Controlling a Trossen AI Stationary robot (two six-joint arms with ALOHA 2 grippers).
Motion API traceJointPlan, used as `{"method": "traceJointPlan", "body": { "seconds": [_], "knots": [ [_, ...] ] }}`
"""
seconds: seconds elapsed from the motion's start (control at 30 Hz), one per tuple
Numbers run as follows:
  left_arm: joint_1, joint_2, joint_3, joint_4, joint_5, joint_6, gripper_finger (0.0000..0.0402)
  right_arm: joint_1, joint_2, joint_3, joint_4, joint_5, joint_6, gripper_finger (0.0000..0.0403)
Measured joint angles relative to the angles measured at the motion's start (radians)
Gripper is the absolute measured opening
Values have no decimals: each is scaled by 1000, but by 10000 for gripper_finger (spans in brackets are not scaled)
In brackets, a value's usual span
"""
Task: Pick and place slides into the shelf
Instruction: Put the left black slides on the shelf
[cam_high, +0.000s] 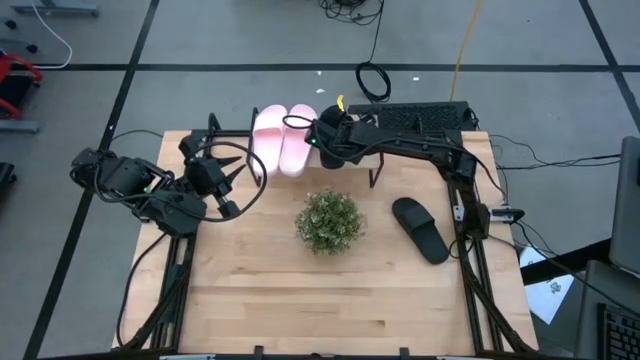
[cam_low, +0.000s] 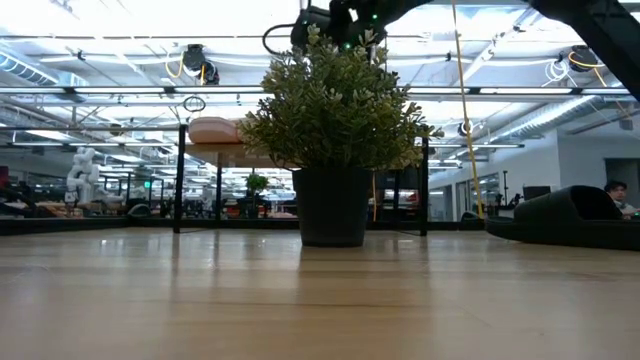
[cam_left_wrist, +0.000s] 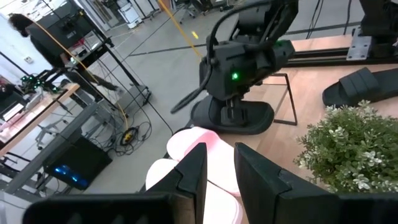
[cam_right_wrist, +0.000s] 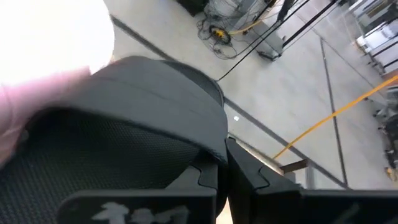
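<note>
Surface (cam_high: 300, 300) of pale wood, potted plant (cam_high: 329, 221) at its centre; one black slide (cam_high: 420, 229) lies loose just right of the plant, long axis diagonal, nearer the right arm; left tool (cam_high: 228, 178) waits at the left, fingers parted, empty; at the far edge, right tool (cam_high: 325, 138) is closed on a second black slide (cam_left_wrist: 231, 116) at the shelf (cam_high: 330, 150), just beside the pale pink pair (cam_high: 282, 138) resting there.
</note>
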Motion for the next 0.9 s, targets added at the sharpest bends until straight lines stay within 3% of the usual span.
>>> {"method": "traceJointPlan", "body": {
  "seconds": [0.9],
  "knots": [
    [0, 0, 0, 0, 0, -2, 85, 22, 35, 0, 102, -55, -24, 0]
  ]
}}
